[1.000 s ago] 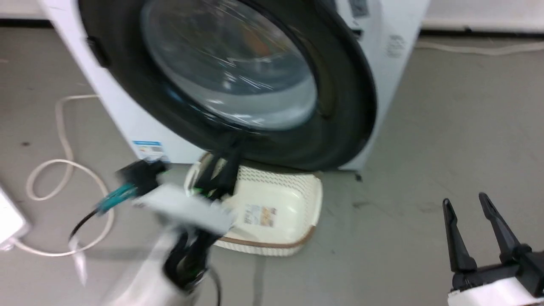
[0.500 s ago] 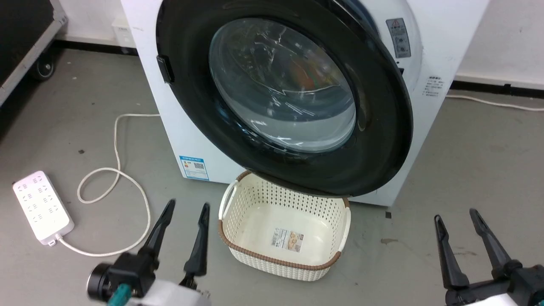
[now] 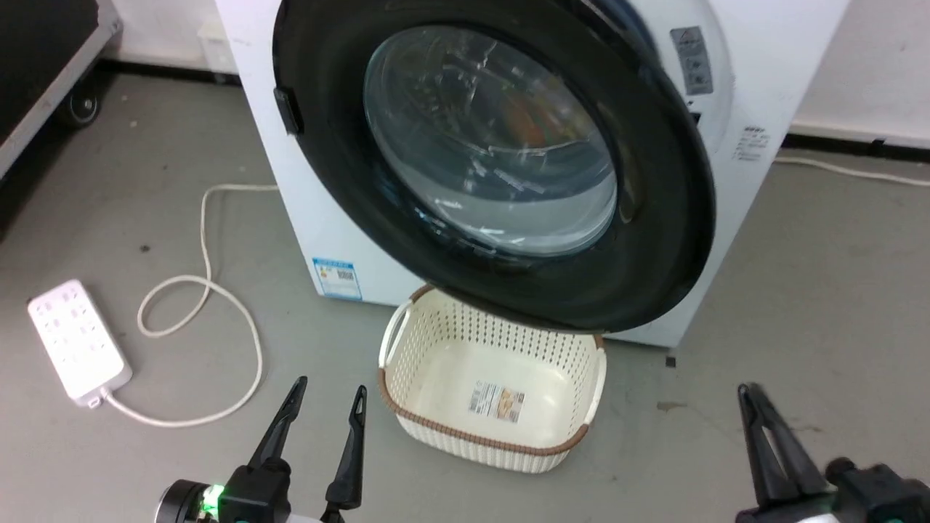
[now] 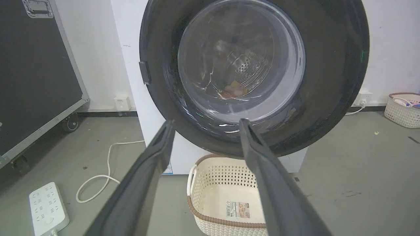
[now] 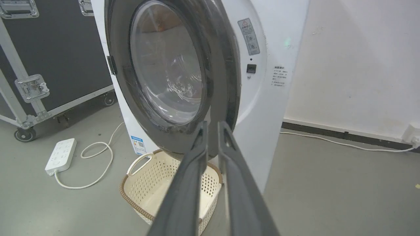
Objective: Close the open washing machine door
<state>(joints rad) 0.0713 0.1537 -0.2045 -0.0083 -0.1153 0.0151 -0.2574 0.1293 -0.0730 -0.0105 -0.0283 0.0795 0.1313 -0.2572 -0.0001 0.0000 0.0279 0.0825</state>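
The washing machine door is a big glossy black ring around a bulging glass bowl. It stands ajar, with its latch edge off the white machine front; the right wrist view shows the door angled away from the front panel. My left gripper is open and empty, low on the floor side, well short of the door it points at. In the left wrist view the left gripper frames the door's lower rim. My right gripper sits at the lower right, its fingers drawn close together, holding nothing.
A cream perforated basket lies on the floor under the door's lower rim. A white power strip and its looping cord lie to the left. A black wheeled case stands far left, another basket far right.
My left gripper has pulled back from the door's lower rim to low beside the basket. My right gripper's fingers have come together. The head camera has shifted.
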